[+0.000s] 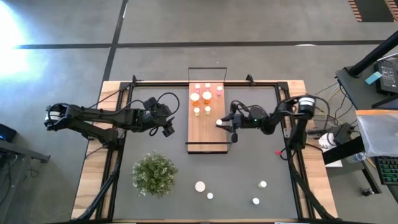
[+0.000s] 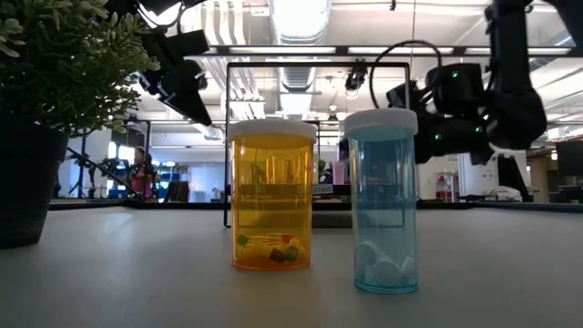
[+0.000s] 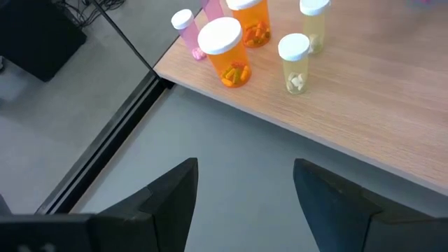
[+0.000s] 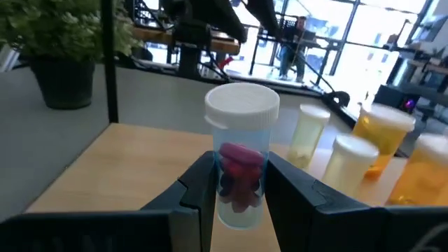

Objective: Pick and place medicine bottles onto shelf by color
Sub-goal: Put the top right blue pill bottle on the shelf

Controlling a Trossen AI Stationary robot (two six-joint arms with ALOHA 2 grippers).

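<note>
My right gripper's (image 4: 240, 183) fingers pinch a clear bottle (image 4: 241, 150) of red pills at its lower body, over the shelf (image 1: 205, 127). It seems light, rigid and slick, so I'd grip squarely below the cap. Its fellows stand grouped at the shelf's far end. My left gripper (image 3: 245, 192) hangs open, empty, beside the shelf.

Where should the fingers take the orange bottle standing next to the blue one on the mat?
Grip the orange bottle on its straight body just below the white cap, coming down from above. It stands upright, and its round wall gives two opposite faces. The blue bottle stands close beside it, so set the fingers across the other axis, not into that gap.
</note>
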